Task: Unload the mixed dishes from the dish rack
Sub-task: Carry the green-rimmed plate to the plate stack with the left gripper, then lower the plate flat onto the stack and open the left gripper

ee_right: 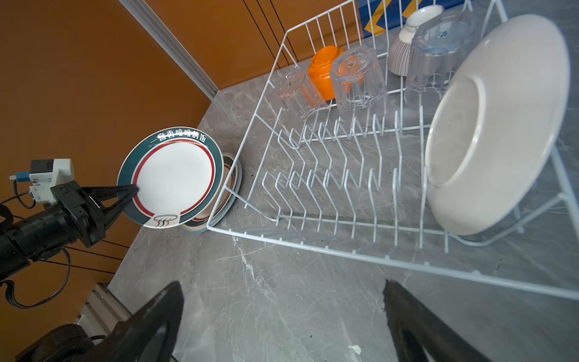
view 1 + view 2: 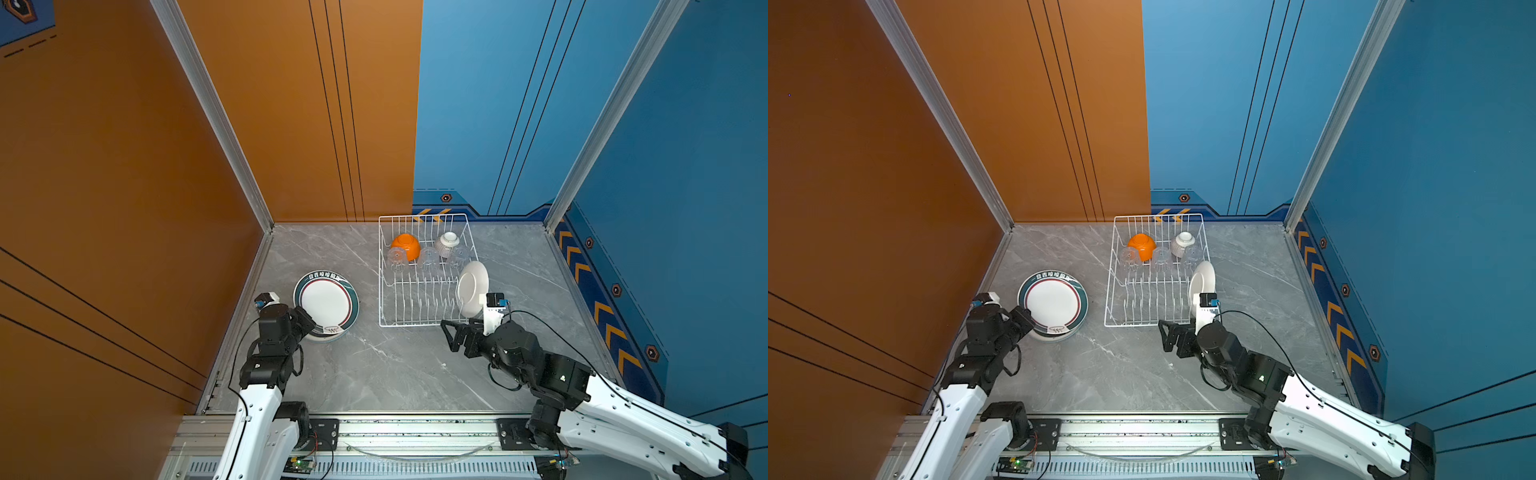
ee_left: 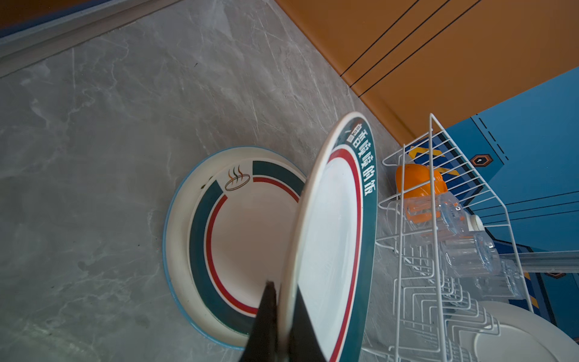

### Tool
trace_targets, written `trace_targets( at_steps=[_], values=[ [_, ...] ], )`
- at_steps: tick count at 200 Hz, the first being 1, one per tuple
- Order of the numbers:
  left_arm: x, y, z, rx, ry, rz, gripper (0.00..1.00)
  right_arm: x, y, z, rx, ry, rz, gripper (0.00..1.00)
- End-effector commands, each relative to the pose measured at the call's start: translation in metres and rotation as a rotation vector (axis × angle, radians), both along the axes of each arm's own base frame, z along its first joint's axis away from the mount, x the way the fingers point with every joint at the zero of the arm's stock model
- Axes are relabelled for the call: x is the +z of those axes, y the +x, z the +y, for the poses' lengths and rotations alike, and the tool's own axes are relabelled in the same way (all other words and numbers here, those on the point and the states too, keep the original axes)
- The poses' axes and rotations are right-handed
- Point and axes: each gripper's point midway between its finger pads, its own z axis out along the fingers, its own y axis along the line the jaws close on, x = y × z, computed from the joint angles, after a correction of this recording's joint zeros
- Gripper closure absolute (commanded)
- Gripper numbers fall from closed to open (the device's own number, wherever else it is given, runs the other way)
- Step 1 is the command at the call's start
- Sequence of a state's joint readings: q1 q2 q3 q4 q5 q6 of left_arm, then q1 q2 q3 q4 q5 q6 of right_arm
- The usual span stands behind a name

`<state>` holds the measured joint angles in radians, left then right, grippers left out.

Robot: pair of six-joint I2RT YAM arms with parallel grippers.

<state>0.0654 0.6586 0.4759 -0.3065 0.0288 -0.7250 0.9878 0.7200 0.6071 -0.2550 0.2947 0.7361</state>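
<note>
L gripper (image 1: 131, 189) pinches teal-rim plate (image 1: 175, 175) by edge, tilted over stacked plates (image 3: 232, 238), lower left of centre in both top views. R gripper (image 1: 282, 283) spread wide, empty, just below dish rack (image 2: 381, 291) (holds white plate (image 2: 473, 286), orange bowl (image 2: 406, 245), ribbed bowl (image 2: 448, 243), glasses (image 2: 397, 257)).

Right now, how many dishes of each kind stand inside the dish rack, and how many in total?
Plates: 1, the plain white plate
Bowls: 2, the orange bowl and the ribbed white bowl
Clear glasses: 3
Total: 6 in the dish rack
</note>
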Motion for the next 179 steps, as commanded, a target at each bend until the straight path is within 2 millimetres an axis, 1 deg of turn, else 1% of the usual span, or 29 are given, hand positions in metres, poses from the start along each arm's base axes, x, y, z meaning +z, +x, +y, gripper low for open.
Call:
trace_targets(
  at_steps=[1, 23, 55, 57, 60, 88, 149, 179],
  values=[
    [0.019, 0.011, -0.007, -0.039, -0.06, -0.098, 1.0, -0.006, 0.001, -0.009, -0.029, -0.031, -0.013, 0.0],
    [0.012, 0.01, -0.001, -0.023, -0.072, -0.091, 1.0, -0.008, 0.002, -0.011, -0.04, -0.036, -0.007, 0.0],
    [-0.004, 0.007, 0.005, -0.007, -0.085, -0.051, 1.0, -0.014, 0.004, -0.012, -0.057, -0.034, 0.013, 0.0],
    [0.001, 0.011, 0.006, -0.006, -0.082, -0.074, 1.0, -0.014, 0.004, -0.012, -0.057, -0.033, 0.012, 0.0],
    [0.002, 0.012, 0.006, -0.006, -0.086, -0.081, 1.0, -0.015, 0.004, -0.012, -0.057, -0.033, 0.015, 0.0],
    [-0.009, 0.015, 0.01, 0.011, -0.126, -0.07, 1.0, -0.017, 0.003, -0.012, -0.062, -0.025, 0.024, 0.0],
    [-0.034, 0.018, 0.013, 0.042, -0.173, -0.039, 1.0, -0.017, 0.0, -0.019, -0.081, -0.005, 0.034, 0.0],
    [-0.04, 0.02, 0.013, 0.051, -0.213, -0.048, 1.0, -0.016, 0.0, -0.022, -0.089, 0.003, 0.034, 0.0]
  ],
)
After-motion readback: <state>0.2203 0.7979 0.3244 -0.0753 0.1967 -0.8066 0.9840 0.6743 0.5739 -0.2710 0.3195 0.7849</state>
